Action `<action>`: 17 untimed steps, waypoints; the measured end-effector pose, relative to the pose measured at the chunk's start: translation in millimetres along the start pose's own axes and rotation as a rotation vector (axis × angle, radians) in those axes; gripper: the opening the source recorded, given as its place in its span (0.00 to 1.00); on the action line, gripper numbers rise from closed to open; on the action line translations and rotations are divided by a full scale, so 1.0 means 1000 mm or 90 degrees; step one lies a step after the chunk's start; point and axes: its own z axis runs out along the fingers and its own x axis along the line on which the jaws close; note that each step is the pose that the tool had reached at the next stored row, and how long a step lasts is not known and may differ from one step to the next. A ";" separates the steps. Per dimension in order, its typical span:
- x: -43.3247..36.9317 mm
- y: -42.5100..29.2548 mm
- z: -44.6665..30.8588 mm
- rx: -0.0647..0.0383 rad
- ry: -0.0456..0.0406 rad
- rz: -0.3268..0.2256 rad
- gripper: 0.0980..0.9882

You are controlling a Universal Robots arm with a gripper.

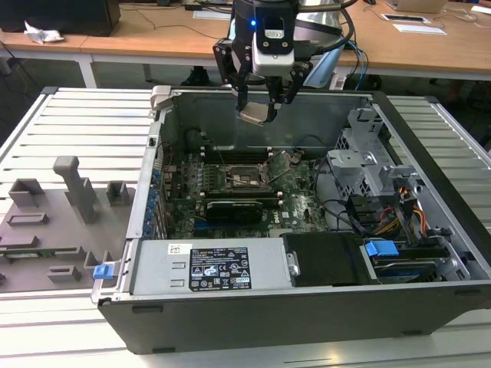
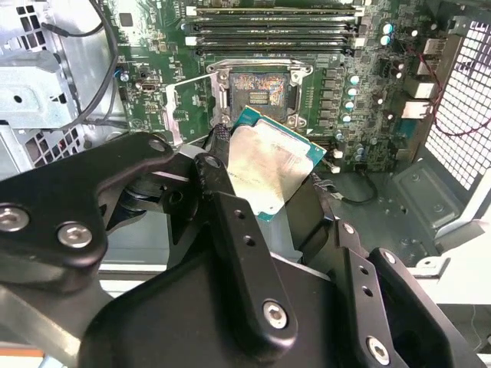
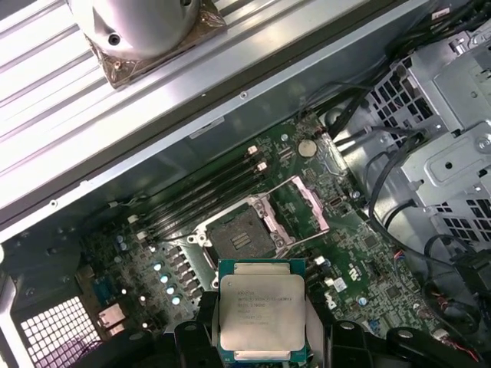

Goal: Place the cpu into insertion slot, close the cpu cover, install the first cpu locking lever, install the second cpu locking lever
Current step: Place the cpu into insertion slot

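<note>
Hovering above the open insertion slot (image 3: 244, 234), the jaws clamp the cpu (image 3: 262, 310) by its edges; squaring and levelling it first seems wise.

Looks like a robotics lab set up in an office-type room, not a home or a shop. The giveaways: an open computer case (image 1: 307, 322) lies on its side on a slatted metal table (image 1: 77, 123) with the motherboard (image 1: 299, 203) exposed. A robot arm hangs over it, its gripper (image 1: 259, 107) clamped on the cpu (image 1: 253, 115). On the exterior view's left of the table sits a bunch of blocky grey plastic fixtures (image 1: 73, 192) with slots and posts, very much test-bench stuff. On the far side, long wooden desks (image 1: 153, 38) run across the room, with papers (image 1: 418, 28) lying on them.
</note>
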 end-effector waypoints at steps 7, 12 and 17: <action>0.0000 0.0000 0.0000 0.000 -0.0010 0.011 0.49; 0.0000 0.0000 0.0000 0.000 -0.0017 0.019 0.49; 0.0000 0.0000 0.0000 0.000 -0.0026 0.029 0.49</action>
